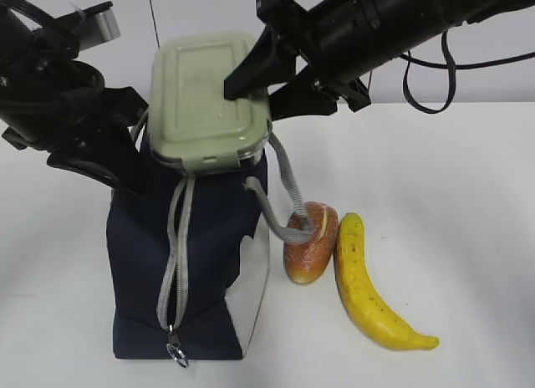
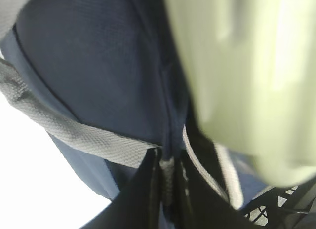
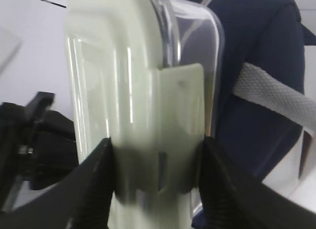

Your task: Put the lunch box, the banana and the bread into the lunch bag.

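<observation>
Bag (image 1: 201, 262) stands upright on white surface (image 1: 451, 196), navy fabric, zipper run down the front with ring pull (image 1: 177, 353) at the bottom edge. Box (image 1: 209, 99) sits at the bag's mouth, green lid tilted toward the exterior camera, not yet down inside.

Right hand (image 1: 267, 83) comes in from upper right; one dark finger lies across the lid, the other is under the box edge. Right wrist view confirms it: box (image 3: 143, 105) is pinched between the two fingers (image 3: 94, 184) across its thickness, lid on one side, clear base on the other, side latch between them.

Left hand (image 1: 109, 166) is at the bag's upper left edge. In the left wrist view its fingers (image 2: 148, 189) are pressed together on the bag's rim fabric (image 2: 168, 155), close to where a grey strap (image 2: 74, 133) meets it; blurred green of the box (image 2: 247, 76) fills the right side.

Bread (image 1: 311, 242) lies on the surface just right of the bag, with a grey strap loop draped over it. Banana (image 1: 372, 288) lies right of the bread, touching or nearly touching it near its upper end, tip pointing lower right.
</observation>
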Robot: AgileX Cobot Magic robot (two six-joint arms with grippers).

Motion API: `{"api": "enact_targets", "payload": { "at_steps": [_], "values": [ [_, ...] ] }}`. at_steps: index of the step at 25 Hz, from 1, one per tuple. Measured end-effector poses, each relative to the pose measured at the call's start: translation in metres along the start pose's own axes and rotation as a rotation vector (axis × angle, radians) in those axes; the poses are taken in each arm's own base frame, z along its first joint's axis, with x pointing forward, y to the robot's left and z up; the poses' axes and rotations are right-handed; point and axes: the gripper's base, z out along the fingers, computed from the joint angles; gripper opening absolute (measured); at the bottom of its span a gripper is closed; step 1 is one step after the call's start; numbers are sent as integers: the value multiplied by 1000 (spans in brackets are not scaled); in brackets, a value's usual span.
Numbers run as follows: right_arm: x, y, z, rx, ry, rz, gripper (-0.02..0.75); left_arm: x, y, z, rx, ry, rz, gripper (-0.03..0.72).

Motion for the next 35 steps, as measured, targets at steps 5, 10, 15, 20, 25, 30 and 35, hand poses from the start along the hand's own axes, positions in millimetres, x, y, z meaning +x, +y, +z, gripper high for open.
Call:
{"api": "enact_targets", "payload": {
  "at_steps": [5, 10, 15, 20, 25, 30, 35],
  "values": [
    [4, -19, 0, 228, 66, -55, 371, -1, 1, -1, 2, -6, -8, 20],
    [6, -30, -1, 357, 91, -68, 371, -2, 4, -2, 6, -19, -20, 20],
    [14, -12, 24, 263, 112, -59, 371, -3, 4, -2, 7, -26, -21, 20],
    [21, -21, 63, 192, 171, -11, 371, -4, 4, -2, 6, -36, -21, 20],
    [22, -34, 97, 166, 207, 18, 371, -4, 5, -2, -5, -36, -15, 20],
    [15, -48, 124, 154, 223, 45, 371, -4, 6, -2, -22, -34, -5, 20],
    [14, -64, 144, 157, 247, 69, 371, -3, 7, -2, -36, -29, 3, 20]
  ]
}}
